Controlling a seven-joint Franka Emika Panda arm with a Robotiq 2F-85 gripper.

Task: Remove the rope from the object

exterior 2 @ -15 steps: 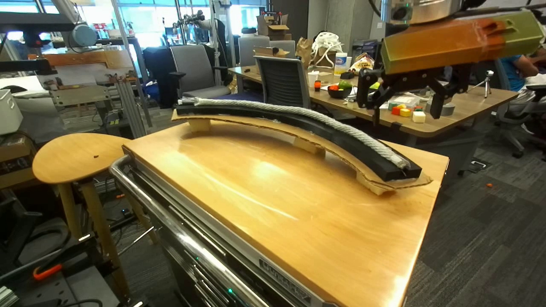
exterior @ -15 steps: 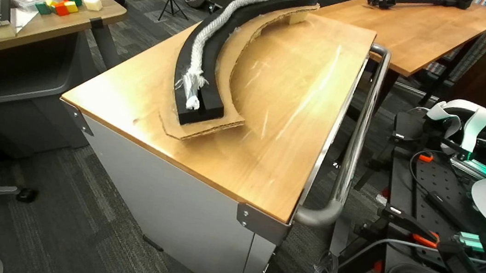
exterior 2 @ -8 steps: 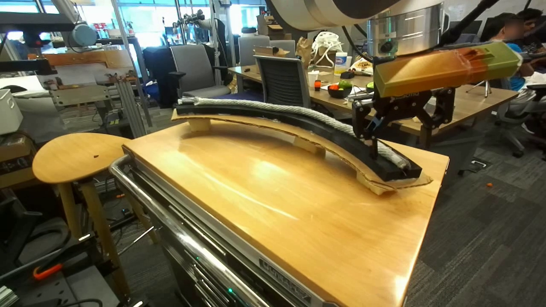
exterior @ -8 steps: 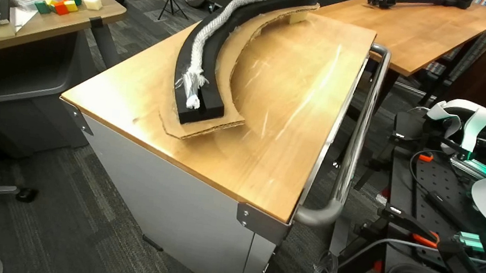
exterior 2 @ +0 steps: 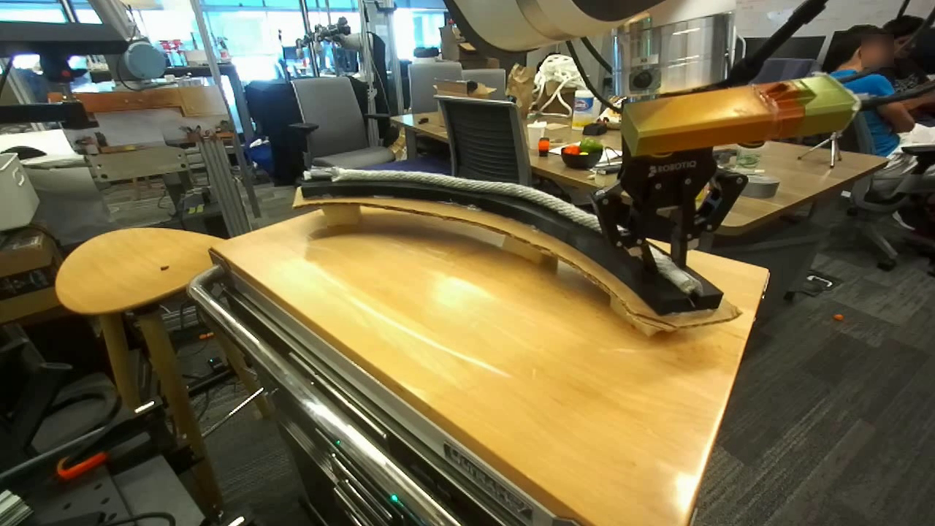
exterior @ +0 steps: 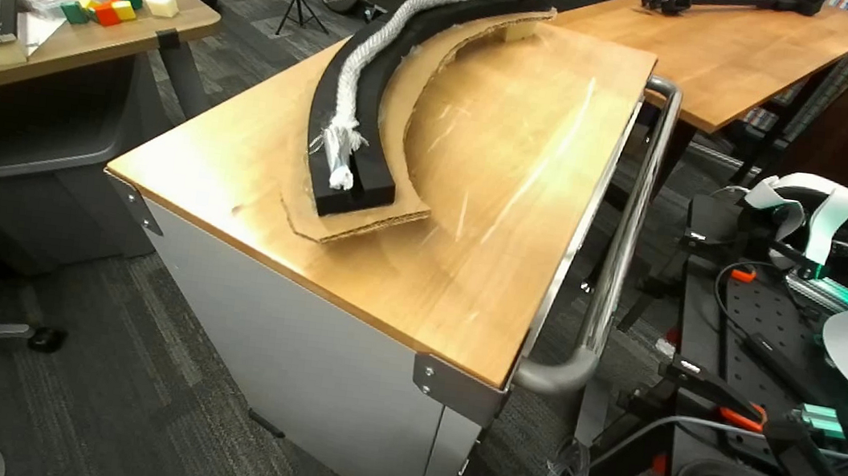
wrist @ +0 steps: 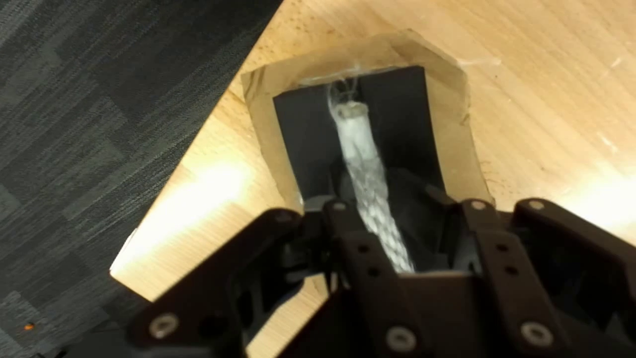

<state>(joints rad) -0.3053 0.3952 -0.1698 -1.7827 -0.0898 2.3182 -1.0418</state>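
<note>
The grey-white braided rope [exterior 2: 508,188] is laid lengthwise along the black arc-shaped channel [exterior 2: 577,237] in both exterior views, none of it visibly lifted out yet, with a cardboard base [wrist: 449,114] underneath on the wooden tabletop [exterior 2: 438,329]. As far as can be seen, the pincer [exterior 2: 665,268] looks clamped across the rope close to one end, a finger on each flank, though how hard it's squeezed can't be told. For handling, the rope should be treated as light, soft and bendy: no real weight to be fought, nothing likely to be snapped, and the rough braid should be gripped fine without much slip. The plain braid just behind the pale taped-looking tip [wrist: 357,134] is probably the best spot to be pinched, which is about where it's held now. The very tip is better avoided, since a wrapping like that might be slid off, and strands would likely be shed by the frayed opposite end [exterior: 341,151]. Being so floppy, it'll probably have to be peeled out bit by bit along the curve.
</note>
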